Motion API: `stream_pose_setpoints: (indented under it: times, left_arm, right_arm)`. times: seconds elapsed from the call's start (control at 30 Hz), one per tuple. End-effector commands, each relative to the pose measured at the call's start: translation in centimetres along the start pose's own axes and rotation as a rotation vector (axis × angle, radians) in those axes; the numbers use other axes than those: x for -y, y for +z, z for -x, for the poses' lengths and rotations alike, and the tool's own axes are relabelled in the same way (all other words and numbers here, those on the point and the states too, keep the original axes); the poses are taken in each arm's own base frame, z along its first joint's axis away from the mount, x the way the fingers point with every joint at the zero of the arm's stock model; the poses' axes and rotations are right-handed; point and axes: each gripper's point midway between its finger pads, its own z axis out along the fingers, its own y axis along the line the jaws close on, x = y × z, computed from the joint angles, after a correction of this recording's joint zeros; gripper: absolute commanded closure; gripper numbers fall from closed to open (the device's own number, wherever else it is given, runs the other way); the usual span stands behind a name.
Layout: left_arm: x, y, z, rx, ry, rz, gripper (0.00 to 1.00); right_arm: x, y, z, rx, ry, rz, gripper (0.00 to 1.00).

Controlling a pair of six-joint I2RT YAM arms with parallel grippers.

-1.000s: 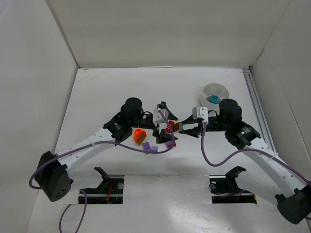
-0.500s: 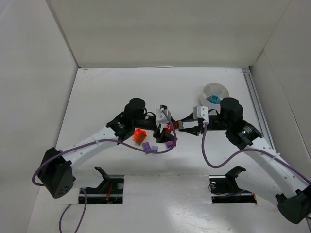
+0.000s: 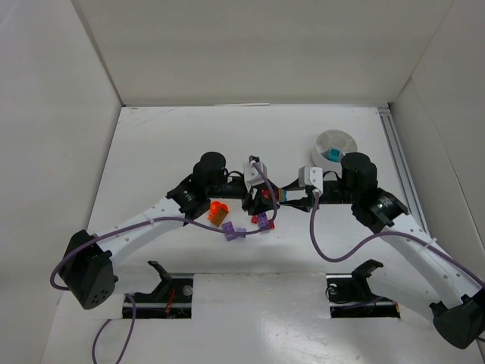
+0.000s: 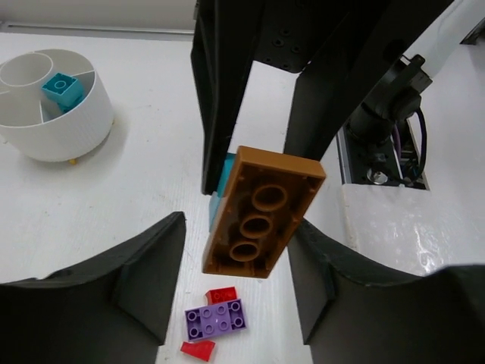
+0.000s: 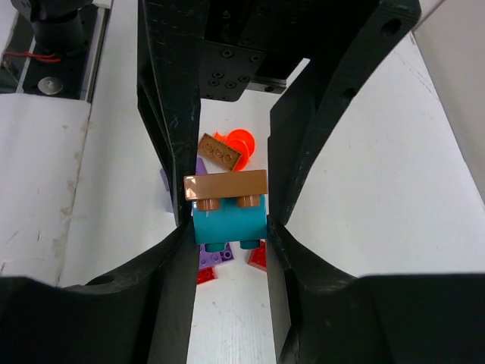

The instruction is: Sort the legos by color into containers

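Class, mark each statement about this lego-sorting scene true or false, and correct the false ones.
1. The right gripper clamps a teal brick with a brown plate stuck to it. True.
2. The white dish is empty. False: one compartment holds a second teal brick.
3. The dish stands on the robot's left. False: it stands on the robot's right.
4. A purple plate lies flat beside two red pieces. True.
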Motion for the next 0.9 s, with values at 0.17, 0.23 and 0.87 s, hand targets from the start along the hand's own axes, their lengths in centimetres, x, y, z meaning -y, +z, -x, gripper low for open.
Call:
stream_pose_setpoints:
  times: [0.17,0.23,0.87]
  left_arm:
    - [-0.5,-0.2,4.3,0.104,0.076,0.029,0.69]
    - [-0.4,-0.4,3.9,0.096,0.080,0.028,0.73]
    - [-4.9,-3.1,2.5,0.144,-0.097,0.386,0.84]
  right_arm:
    - [0.6,-0.1,0.9,-0.013,-0.016,-0.014,0.79]
    - [1.1,-0.5,1.0,-0.032,-0.020,-0.048,0.79]
    - [8.7,-11.6,-6.4,-0.521,0.176,-0.727,0.81]
